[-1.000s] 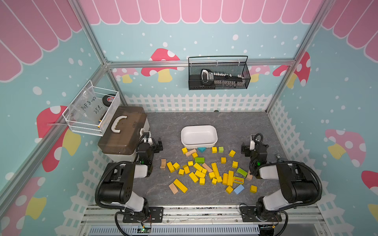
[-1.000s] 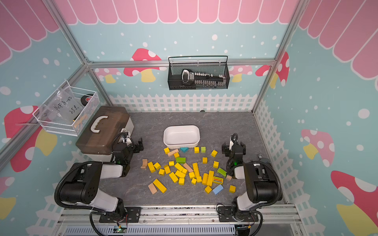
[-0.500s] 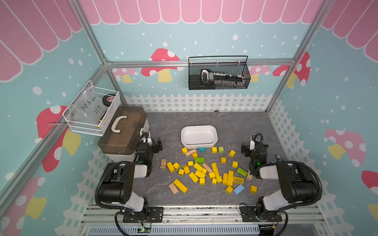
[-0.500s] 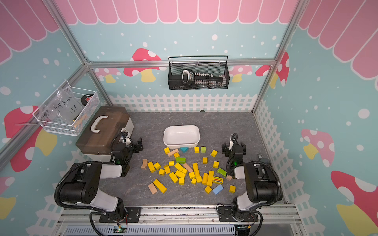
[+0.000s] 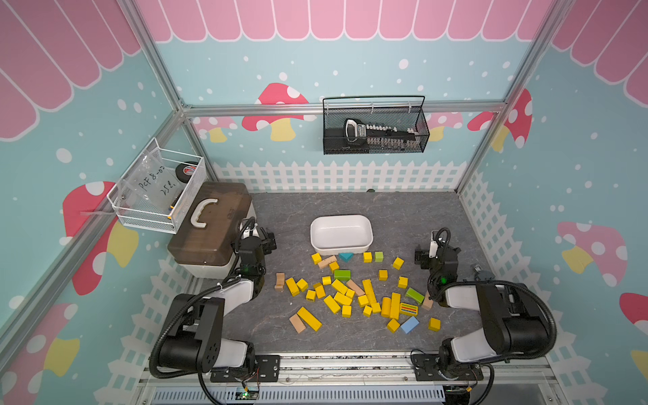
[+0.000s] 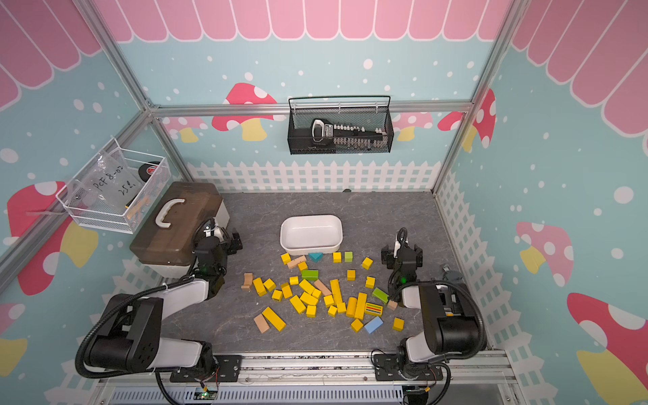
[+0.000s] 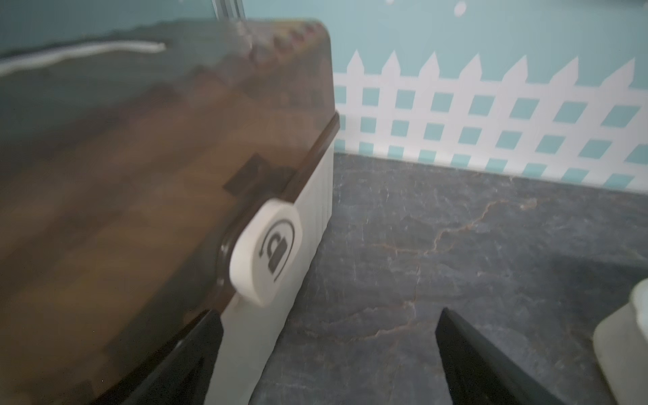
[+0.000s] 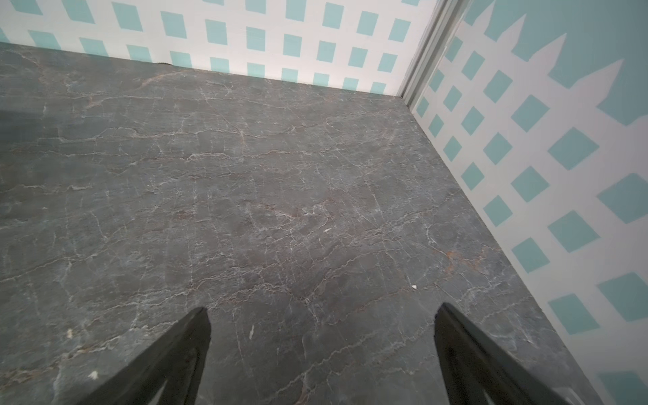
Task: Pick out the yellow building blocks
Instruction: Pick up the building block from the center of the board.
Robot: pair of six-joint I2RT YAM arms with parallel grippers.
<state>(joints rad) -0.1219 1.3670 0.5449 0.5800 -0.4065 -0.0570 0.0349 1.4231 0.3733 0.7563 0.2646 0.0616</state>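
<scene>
Nearest the arm bases, the yellow building blocks [image 5: 369, 291] lie loose on the grey marbled tabletop [image 8: 280, 175], spread between the two arms in both top views. Cubes, bricks and longer bars are mixed together, some touching and some apart. At the near edge of the scatter a tan block [image 5: 297, 323] lies against a yellow bar. Over towards the right arm, a light blue block [image 5: 409, 324] sits just beside the striped yellow block [image 5: 409, 309]. Further in, a green block [image 5: 342, 274] lies among the yellow ones, and a teal wedge [image 5: 345, 256] touches the near wall of the white dish [image 5: 317, 242], with yellow cubes close on either side. The right gripper [image 8: 322, 308] hovers over bare tabletop with its jaws spread wide, gripping nothing. The left gripper [image 7: 329, 314] is likewise spread and empty, just beside the brown-lidded storage box [image 5: 210, 224] and near its white latch [image 7: 266, 252] (whether a finger touches the box cannot be told). Beyond these, a white wire basket [image 5: 157, 214] hangs on the left wall and a black mesh basket [image 5: 375, 147] on the back wall.
</scene>
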